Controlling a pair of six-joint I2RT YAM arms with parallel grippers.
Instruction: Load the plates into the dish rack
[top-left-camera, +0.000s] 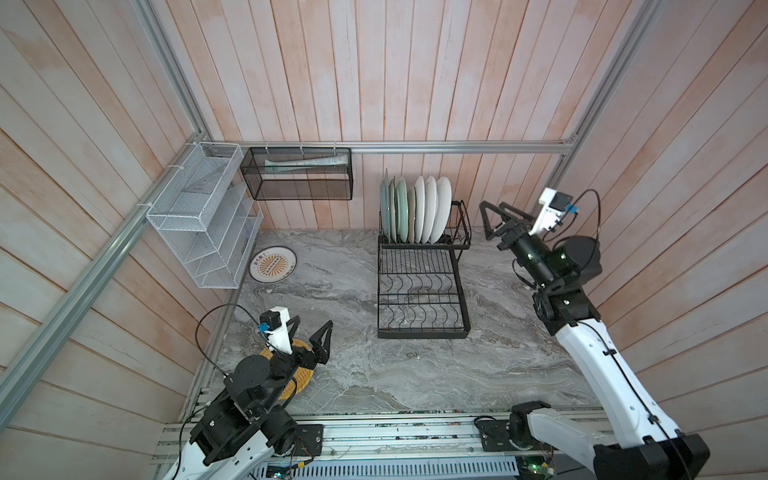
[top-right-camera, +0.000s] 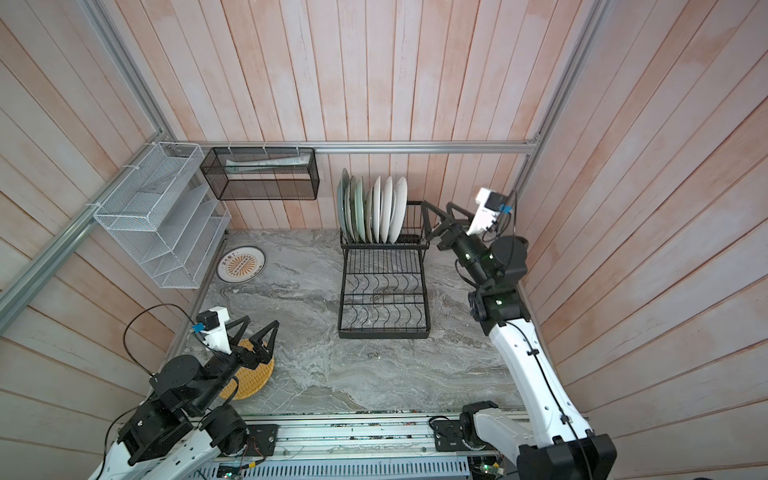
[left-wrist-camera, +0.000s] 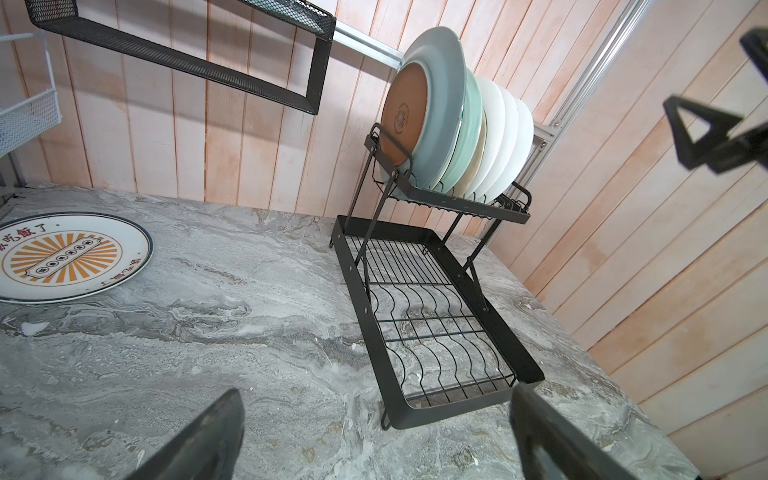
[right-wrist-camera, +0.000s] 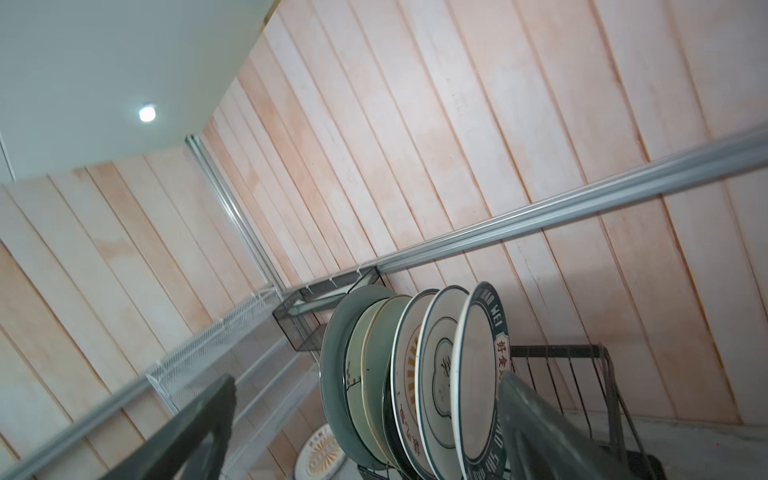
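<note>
Left wrist view shows the sunburst plate (left-wrist-camera: 70, 257) flat on the table (left-wrist-camera: 249, 353), well apart from the dish rack (left-wrist-camera: 360, 299); my left gripper (top-left-camera: 313, 321), wide open and empty, is nearer it than my right gripper (top-left-camera: 492, 205), likewise open, empty.

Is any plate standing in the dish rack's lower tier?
No, the lower tier of the dish rack is bare; the racked plates stand in its upper tier.
</note>
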